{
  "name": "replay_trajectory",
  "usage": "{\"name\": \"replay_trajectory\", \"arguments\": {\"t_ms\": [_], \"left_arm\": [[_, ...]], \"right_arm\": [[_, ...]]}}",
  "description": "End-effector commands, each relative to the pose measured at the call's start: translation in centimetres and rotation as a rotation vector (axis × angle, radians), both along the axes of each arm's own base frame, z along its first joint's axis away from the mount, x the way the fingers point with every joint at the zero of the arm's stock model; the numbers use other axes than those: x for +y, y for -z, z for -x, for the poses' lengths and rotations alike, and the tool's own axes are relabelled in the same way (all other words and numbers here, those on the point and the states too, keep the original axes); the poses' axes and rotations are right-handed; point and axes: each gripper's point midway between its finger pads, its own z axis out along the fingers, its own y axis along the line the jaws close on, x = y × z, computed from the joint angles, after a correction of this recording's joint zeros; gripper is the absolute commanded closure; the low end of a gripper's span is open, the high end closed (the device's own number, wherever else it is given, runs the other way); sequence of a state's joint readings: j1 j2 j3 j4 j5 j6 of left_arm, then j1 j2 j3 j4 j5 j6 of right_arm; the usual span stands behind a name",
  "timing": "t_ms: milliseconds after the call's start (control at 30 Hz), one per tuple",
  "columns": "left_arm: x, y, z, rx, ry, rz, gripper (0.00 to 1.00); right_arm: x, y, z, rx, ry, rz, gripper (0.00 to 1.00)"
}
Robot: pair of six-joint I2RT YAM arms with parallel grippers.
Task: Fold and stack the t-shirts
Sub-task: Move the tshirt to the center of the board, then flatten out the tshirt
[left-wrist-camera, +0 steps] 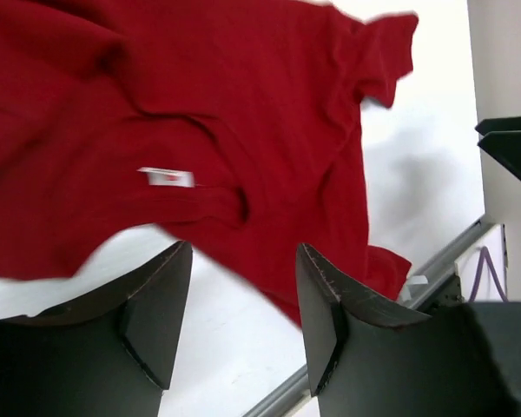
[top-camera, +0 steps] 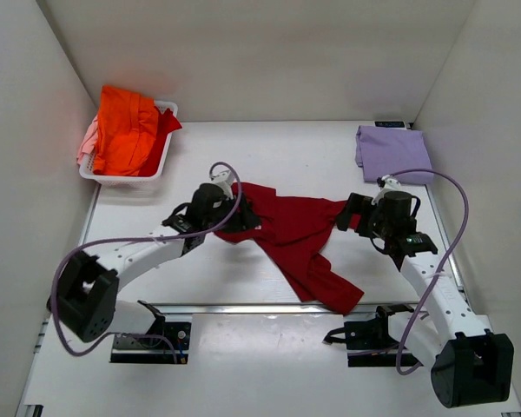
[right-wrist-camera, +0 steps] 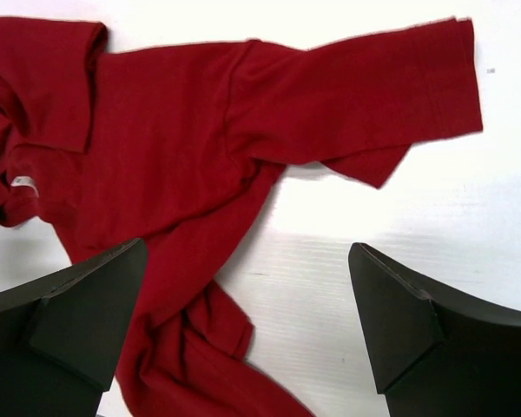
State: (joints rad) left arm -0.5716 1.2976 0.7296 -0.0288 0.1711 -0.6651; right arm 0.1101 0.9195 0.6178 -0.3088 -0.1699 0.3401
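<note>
Mid-table point(top-camera: 269, 152), the dark red t-shirt point(top-camera: 295, 230) lies crumpled; left end effector point(left-wrist-camera: 243, 256) and right end effector point(right-wrist-camera: 247, 256) gape empty.

We see a white slatted plastic basket point(top-camera: 126, 179) at far-L corner of flat white tabletop point(top-camera: 286, 156), plain white walls point(top-camera: 243, 52) round it, silver metal rail point(top-camera: 243, 307) along near edge.

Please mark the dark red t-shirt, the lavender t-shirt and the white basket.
dark red t-shirt point(top-camera: 295, 230), top view, middle of its body.
lavender t-shirt point(top-camera: 392, 154), top view, centre of the folded cloth.
white basket point(top-camera: 117, 178), top view, near rim.
</note>
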Motion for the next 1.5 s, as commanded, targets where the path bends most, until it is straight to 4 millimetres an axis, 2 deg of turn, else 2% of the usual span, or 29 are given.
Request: {"name": "replay_trajectory", "arguments": {"t_ms": [0,67,267,367,533,567,633,700,767,800,833,867,900,933,967,1000,1067,1100,1133,1200,1233,1267,1300,1333,1367,1400,1467], "left_arm": [[-3.2,-0.2,-0.5,0.035,-0.014,0.051,0.38],[-4.5,0.5,-1.2,0.053,-0.021,0.057,0.38],[-9.1,3.3,-0.3,0.114,0.046,0.004,0.36],[-10.0,5.7,-0.3,0.153,0.035,-0.028,0.36],[-10.9,7.8,-0.5,0.188,0.048,-0.068,0.38],[-10.8,8.0,-0.8,0.191,0.045,-0.068,0.44],[-11.2,8.5,-0.6,0.200,0.059,-0.067,0.66],[-11.6,8.5,-0.5,0.209,0.078,-0.056,1.00],[-11.4,7.2,-1.1,0.192,0.076,-0.040,1.00],[-11.0,5.9,-1.9,0.173,0.063,-0.025,1.00],[-10.9,3.6,-2.4,0.136,0.074,-0.001,1.00],[-10.3,0.8,-3.4,0.094,0.066,0.029,1.00],[-9.8,-0.4,-3.7,0.080,0.067,0.039,1.00],[-8.9,-3.5,-4.7,0.024,0.061,0.071,1.00],[-7.8,-5.2,-5.6,0.013,0.042,0.083,1.00],[-7.0,-7.7,-5.7,-0.035,0.044,0.096,1.00],[-4.2,-11.4,-6.3,-0.090,0.006,0.151,1.00],[-2.8,-11.2,-7.0,-0.088,-0.022,0.159,1.00],[-2.5,-12.3,-6.4,-0.099,-0.007,0.184,1.00],[0.1,-11.9,-6.5,-0.098,-0.052,0.163,1.00],[2.2,-12.1,-7.0,-0.123,-0.108,0.145,1.00],[5.7,-11.5,-7.4,-0.126,-0.187,0.126,1.00],[7.5,-11.6,-7.4,-0.134,-0.227,0.127,1.00],[8.5,-12.0,-7.2,-0.148,-0.247,0.131,1.00],[10.1,-11.4,-7.3,-0.142,-0.283,0.116,1.00],[10.9,-11.7,-7.1,-0.152,-0.305,0.103,1.00],[13.0,-12.2,-7.1,-0.178,-0.356,0.051,1.00]], "right_arm": [[0.0,-0.3,-0.7,-0.049,0.016,-0.005,0.01],[0.0,0.5,-0.6,-0.038,0.018,0.005,0.01],[-1.0,1.6,-0.6,-0.024,0.029,0.003,0.01],[-1.0,1.6,-0.6,-0.024,0.032,-0.010,0.01],[-1.2,2.2,-0.6,-0.020,0.027,-0.007,0.01],[-1.3,1.9,-0.8,-0.025,0.028,-0.010,0.01],[-1.5,2.5,-0.5,-0.008,0.031,-0.011,0.01],[-1.6,2.7,-0.7,-0.014,0.026,-0.015,0.01],[-2.0,3.0,-0.6,-0.009,0.038,-0.013,0.01],[-2.4,3.3,-0.6,0.006,0.055,-0.007,0.01],[-2.5,3.8,-0.4,0.025,0.060,-0.005,0.01],[-2.5,3.8,-0.4,0.031,0.070,-0.008,0.01],[-2.5,4.2,-0.1,0.047,0.065,-0.006,0.01],[-3.3,4.2,-0.3,0.048,0.095,-0.009,0.01],[-3.4,4.4,-0.2,0.061,0.101,-0.015,0.01],[-3.5,4.7,-0.2,0.072,0.099,-0.011,0.02],[-2.9,5.3,0.1,0.112,0.073,-0.010,0.17],[-2.7,5.3,0.2,0.120,0.055,-0.005,0.30],[-2.2,5.8,0.3,0.146,0.034,-0.015,0.36],[-1.8,6.5,0.6,0.189,0.003,-0.015,0.62],[-1.6,6.8,0.8,0.222,-0.005,-0.021,0.74],[-0.3,7.0,1.0,0.239,-0.071,-0.008,0.90],[0.2,7.0,1.4,0.248,-0.103,-0.006,0.90],[0.5,6.9,1.5,0.252,-0.122,-0.002,0.88],[1.0,7.0,1.7,0.263,-0.148,0.006,0.83],[1.4,6.9,2.1,0.276,-0.175,0.016,0.76],[2.1,7.1,2.7,0.306,-0.218,0.031,0.69]]}}
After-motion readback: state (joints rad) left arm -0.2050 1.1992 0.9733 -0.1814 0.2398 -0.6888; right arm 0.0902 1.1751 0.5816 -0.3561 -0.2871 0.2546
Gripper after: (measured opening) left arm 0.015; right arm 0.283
